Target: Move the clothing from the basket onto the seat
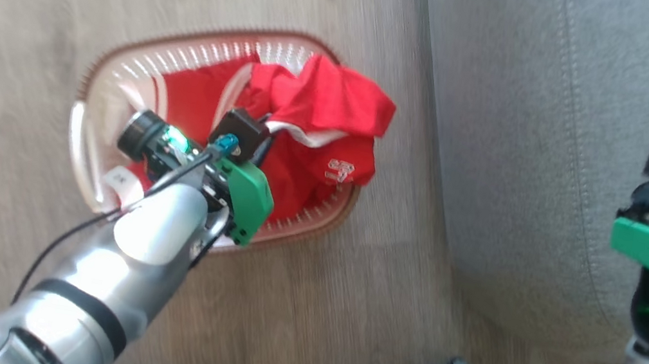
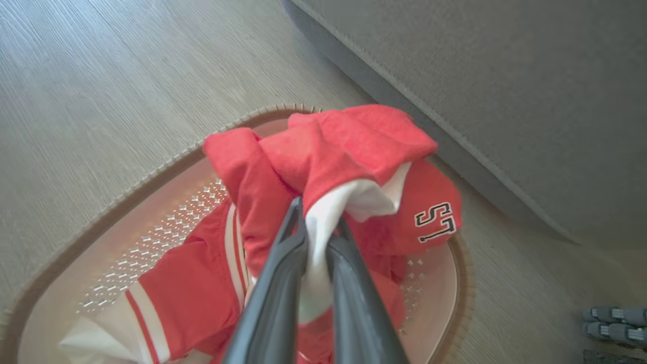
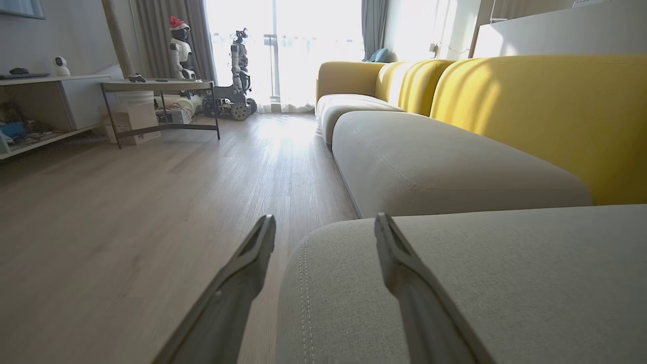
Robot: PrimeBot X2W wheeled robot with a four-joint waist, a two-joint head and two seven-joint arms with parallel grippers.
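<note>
Wood-look floor [image 1: 24,63] w/ the basket [image 1: 95,74] standing on it, just beside the grey seat [image 1: 532,143]. Red clothing [image 1: 324,104] lies in the basket, bunched up twd the seat side. Left hand [image 2: 319,215] is clamped on a white fold of it. Right hand [image 3: 324,220] is spread wide, holding nothing, over the seat's edge.

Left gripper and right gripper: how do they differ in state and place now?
1. The left gripper has its jaws shut on a white fold of the red clothing; the right gripper has its jaws wide open and holds nothing.
2. The left gripper is over the basket; the right gripper is above the edge of the grey seat.
Shared: both are long, dark and two-fingered.
</note>
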